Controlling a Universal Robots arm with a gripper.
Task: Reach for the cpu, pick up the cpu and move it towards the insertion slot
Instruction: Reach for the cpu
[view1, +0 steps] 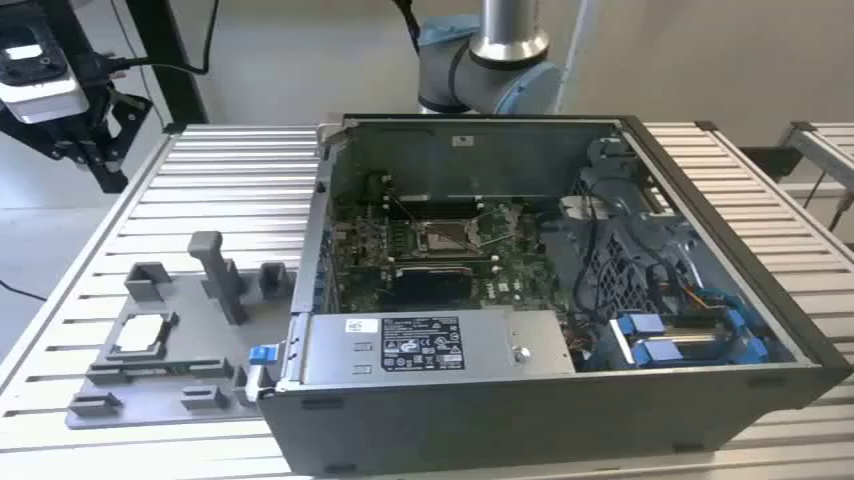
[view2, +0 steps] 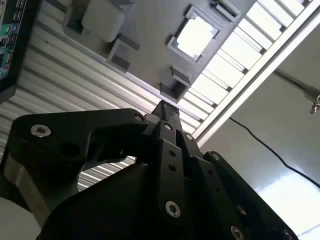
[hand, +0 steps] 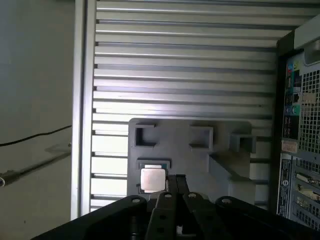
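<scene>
Gripper (hand: 176, 178) hangs above the fixture (hand: 200, 160), fingers pressed together, holding nothing, clear of the cpu (hand: 152, 180). Cpu lies flat in a fixture recess, at the exterior view's left of the case (view1: 534, 420). Slot (view1: 442, 236) sits inside the case.

Soft, even daylight; glare whitens the cpu (view2: 195, 36).
</scene>
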